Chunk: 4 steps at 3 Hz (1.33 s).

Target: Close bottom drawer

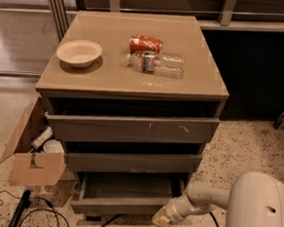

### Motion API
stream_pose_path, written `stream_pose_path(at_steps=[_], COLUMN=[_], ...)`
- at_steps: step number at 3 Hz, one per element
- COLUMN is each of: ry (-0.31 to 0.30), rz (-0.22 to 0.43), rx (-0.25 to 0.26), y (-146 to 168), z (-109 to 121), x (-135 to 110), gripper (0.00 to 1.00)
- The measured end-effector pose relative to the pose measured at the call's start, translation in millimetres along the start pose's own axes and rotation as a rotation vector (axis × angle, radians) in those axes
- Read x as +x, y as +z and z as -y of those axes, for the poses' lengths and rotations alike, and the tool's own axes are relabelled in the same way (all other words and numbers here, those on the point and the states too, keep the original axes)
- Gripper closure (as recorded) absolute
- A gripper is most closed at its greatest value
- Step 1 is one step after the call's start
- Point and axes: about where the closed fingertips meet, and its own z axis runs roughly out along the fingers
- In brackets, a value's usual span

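Camera view: I look down at the front of a three-drawer cabinet (208, 139).
My hand (161, 218): low on the right, at the right end of the bottom drawer (111, 207) front. I cannot tell if it touches, but it is closed.
Bottom drawer: pulled out farthest, grey tray showing.
Middle drawer (131, 161): slightly out.
Top drawer (131, 127): slightly out, with pale scratches.
Worktop (134, 83): pale bowl (79, 52) at left; red can (146, 44) and clear plastic bottle (157, 64) lying side by side.
Floor: open cardboard box (33, 164) left of the cabinet, with black cables (37, 210) nearby.
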Motion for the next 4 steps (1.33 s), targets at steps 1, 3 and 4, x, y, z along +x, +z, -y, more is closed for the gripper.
stream_pose_path(at_steps=[1, 3, 4], ry=[-0.002, -0.002, -0.002], rz=[-0.013, -0.020, -0.020], rx=[0.002, 0.047, 0.047], y=[16.4, 29.2, 29.3], z=[9.8, 31.4, 31.4], x=[-5.0, -11.9, -11.9], gripper=[1.00, 0.75, 0.51])
